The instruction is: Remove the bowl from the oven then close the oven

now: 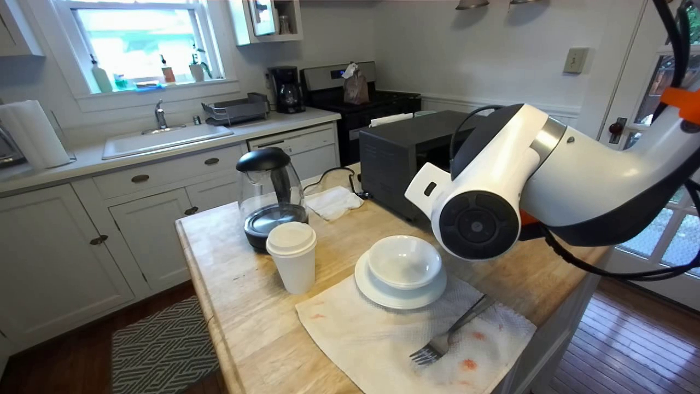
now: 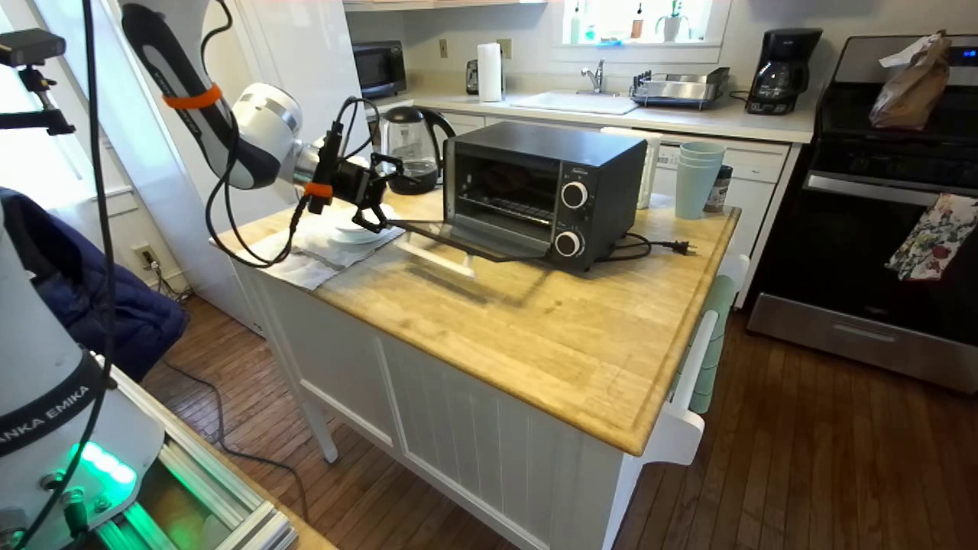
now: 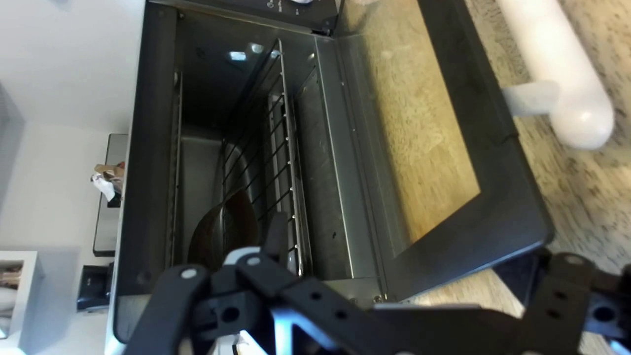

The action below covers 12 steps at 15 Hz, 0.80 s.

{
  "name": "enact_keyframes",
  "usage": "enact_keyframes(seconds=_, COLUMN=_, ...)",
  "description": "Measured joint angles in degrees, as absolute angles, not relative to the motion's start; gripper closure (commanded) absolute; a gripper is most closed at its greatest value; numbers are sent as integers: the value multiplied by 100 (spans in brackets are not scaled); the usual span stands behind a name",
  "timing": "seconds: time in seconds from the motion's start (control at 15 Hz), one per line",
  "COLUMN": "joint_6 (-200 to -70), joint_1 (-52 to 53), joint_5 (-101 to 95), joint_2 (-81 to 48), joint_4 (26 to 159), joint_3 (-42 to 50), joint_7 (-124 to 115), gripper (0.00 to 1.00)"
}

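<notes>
Toward one short edge of the wooden counter (image 2: 550, 336), the bowl (image 1: 404, 261) rests on a plate (image 1: 398, 300). We judge it light, slick and breakable, best pinched at its rim. Our gripper (image 2: 393, 195), spread wide and holding nothing, is at a corner of the lowered door (image 3: 485, 148) of the oven (image 2: 571, 220); that hinged panel, probably stiff, should lift best from underneath.
</notes>
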<state>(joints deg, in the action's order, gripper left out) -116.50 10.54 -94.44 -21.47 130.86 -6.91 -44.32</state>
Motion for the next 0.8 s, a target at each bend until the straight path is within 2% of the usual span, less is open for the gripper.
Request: enact_keyframes(seconds=0.8, joint_6=-11656, joint_1=1036, joint_5=-9735, joint_2=-1753, joint_4=13120, joint_3=-812, joint_7=-3617, gripper=0)
